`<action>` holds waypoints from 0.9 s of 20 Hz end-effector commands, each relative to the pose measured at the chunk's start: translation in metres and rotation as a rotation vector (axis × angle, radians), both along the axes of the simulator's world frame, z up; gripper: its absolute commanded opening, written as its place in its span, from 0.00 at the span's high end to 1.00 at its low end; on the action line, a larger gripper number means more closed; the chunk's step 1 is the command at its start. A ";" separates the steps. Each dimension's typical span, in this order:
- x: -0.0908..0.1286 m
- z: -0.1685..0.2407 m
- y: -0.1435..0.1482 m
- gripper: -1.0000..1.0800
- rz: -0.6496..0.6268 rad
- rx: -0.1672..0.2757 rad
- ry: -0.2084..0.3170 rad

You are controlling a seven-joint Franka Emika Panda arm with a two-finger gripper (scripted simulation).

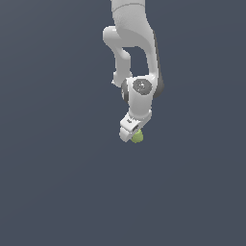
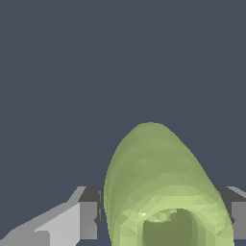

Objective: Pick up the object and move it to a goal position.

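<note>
The object (image 1: 138,137) is a small yellow-green roundish lump, peeking out under the white hand of the arm near the middle of the exterior view. My gripper (image 1: 133,136) points downward over it and covers most of it. In the wrist view the object (image 2: 163,187) almost fills the space between the two fingers (image 2: 89,218), with a hollow dent at its near end, and a thin gap shows between it and the left pad. The gripper (image 2: 163,218) is open around it.
The white arm (image 1: 137,57) comes down from the top of the exterior view. Around it lies a plain dark grey-blue surface (image 1: 57,182) with no other objects in sight.
</note>
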State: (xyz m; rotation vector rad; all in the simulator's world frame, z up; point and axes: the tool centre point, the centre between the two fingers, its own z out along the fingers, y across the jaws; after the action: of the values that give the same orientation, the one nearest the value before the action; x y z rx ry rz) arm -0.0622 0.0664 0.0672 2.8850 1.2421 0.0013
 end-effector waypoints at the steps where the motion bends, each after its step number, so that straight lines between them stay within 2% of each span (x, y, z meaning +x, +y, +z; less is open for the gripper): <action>1: 0.001 0.002 -0.001 1.00 0.000 0.000 0.000; 9: 0.014 0.030 -0.011 1.00 0.000 0.001 0.000; 18: 0.045 0.097 -0.034 1.00 0.001 0.003 0.000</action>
State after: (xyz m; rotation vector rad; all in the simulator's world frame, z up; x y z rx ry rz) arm -0.0229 0.0371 0.1507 2.8862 1.2444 0.0016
